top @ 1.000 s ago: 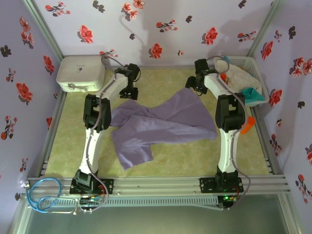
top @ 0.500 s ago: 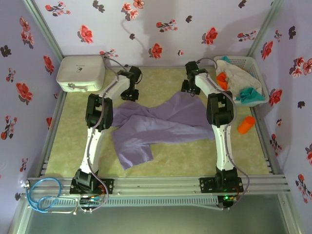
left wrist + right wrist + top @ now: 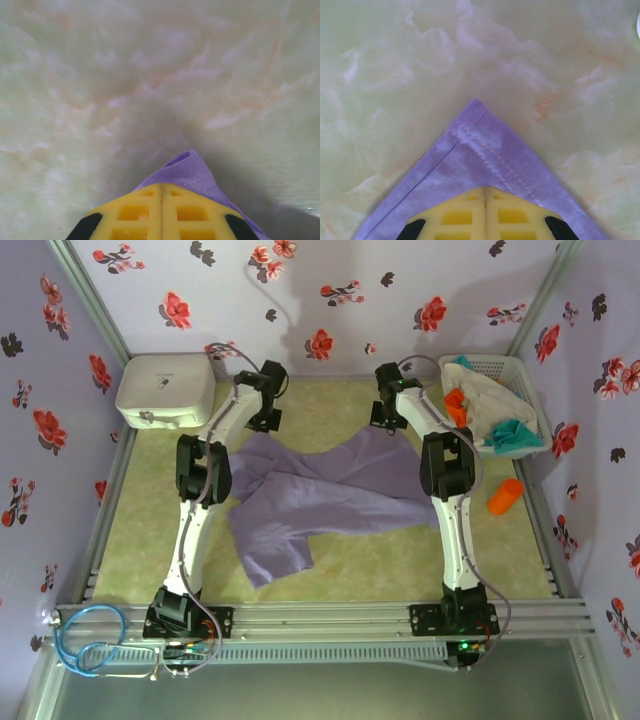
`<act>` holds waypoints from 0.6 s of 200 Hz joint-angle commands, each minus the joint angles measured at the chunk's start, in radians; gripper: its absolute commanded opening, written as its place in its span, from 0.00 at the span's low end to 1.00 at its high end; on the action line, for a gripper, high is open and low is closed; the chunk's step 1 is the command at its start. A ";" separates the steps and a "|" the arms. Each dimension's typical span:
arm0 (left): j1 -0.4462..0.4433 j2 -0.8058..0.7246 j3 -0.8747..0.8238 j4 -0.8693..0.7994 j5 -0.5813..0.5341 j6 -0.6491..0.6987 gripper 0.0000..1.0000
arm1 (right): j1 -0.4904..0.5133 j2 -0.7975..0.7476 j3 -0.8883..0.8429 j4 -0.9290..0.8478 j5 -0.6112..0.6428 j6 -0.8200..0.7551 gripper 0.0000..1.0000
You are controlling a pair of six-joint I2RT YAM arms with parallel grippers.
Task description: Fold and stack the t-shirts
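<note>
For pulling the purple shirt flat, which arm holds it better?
Right, probably. The right tool is shut on a broad hemmed corner of the purple shirt; the left tool pinches just a small tip, which could slip.

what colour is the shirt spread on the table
Lavender purple t-shirt, clearest in the right wrist view.

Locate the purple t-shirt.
The purple t-shirt lies spread across the middle of the table in the top view, far corners pinched by the left gripper and the right gripper.

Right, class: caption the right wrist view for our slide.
Shut jaws of the right gripper pinch a corner of the lavender t-shirt.
</note>
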 commanded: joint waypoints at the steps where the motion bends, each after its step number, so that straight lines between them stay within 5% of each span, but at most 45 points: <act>1: 0.010 -0.002 0.116 -0.059 -0.087 0.069 0.00 | 0.005 -0.125 -0.021 0.028 0.019 0.039 0.00; 64: 0.046 -0.026 0.229 0.017 -0.173 0.092 0.00 | 0.002 -0.410 -0.354 0.313 0.167 0.133 0.00; 120: -0.012 -0.013 0.225 0.285 -0.164 0.358 0.00 | 0.005 -0.421 -0.359 0.275 0.123 0.126 0.05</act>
